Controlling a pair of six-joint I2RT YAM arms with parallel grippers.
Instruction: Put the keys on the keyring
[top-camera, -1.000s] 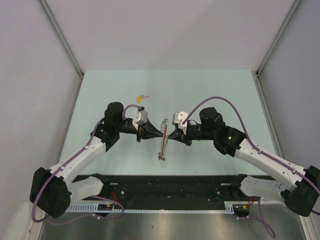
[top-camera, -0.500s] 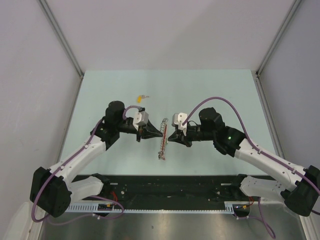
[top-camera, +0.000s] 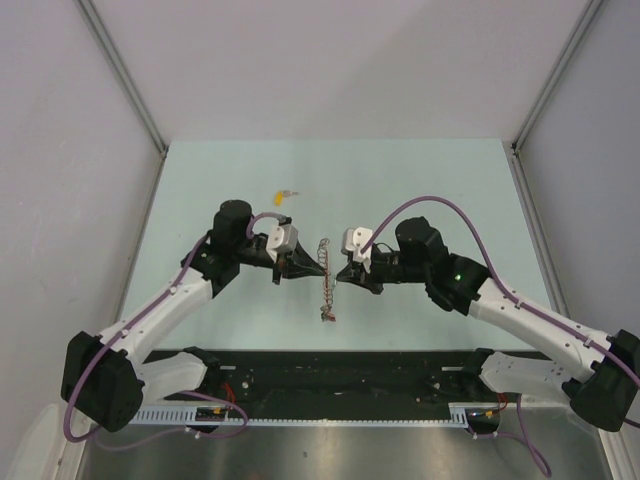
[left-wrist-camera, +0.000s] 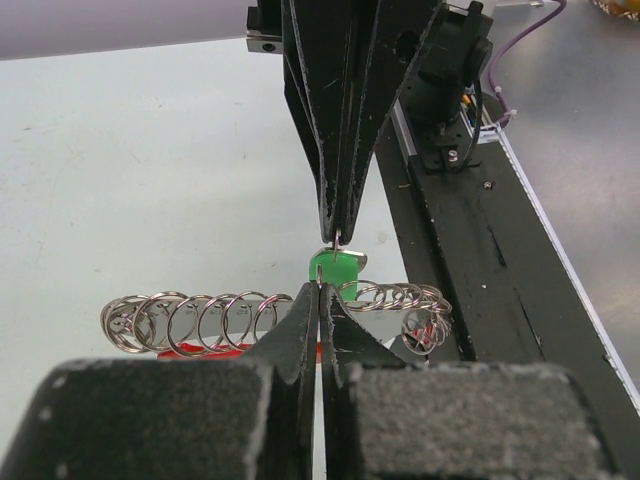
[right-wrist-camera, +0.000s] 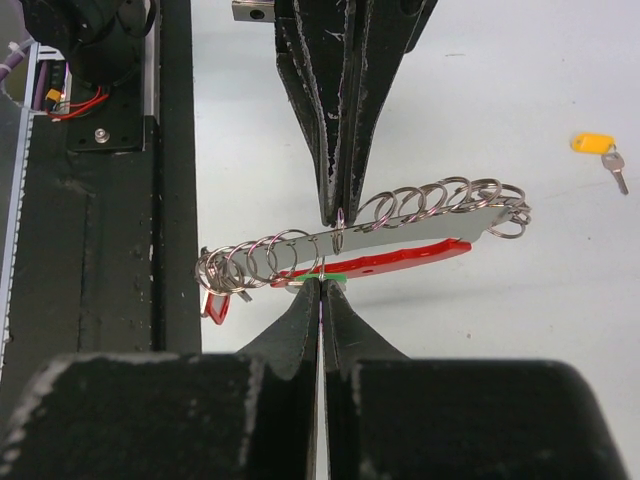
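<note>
Left claw (top-camera: 306, 269) pinching keyring (top-camera: 323, 290), right claw (top-camera: 339, 275) shut, tip-to-tip opposite, arms angled inward

Light: bright, even, from above; soft shadows on my table (top-camera: 420, 180).
Focus: my fingers (left-wrist-camera: 295, 335) blur close up.

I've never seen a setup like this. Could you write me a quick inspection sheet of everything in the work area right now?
Surface: pale green table, smooth and plain.
Job's things: keyring held between the two grippers; green key at its middle; yellow key lying apart on the table.
Clutter: nothing seen.
Grippers: left gripper shut on a ring of the keyring; right gripper shut, seemingly on the green key.
Cables: purple cables loop over both wrists, away from the keyring.
Surroundings: plain grey walls; black rail along the near edge.
</note>
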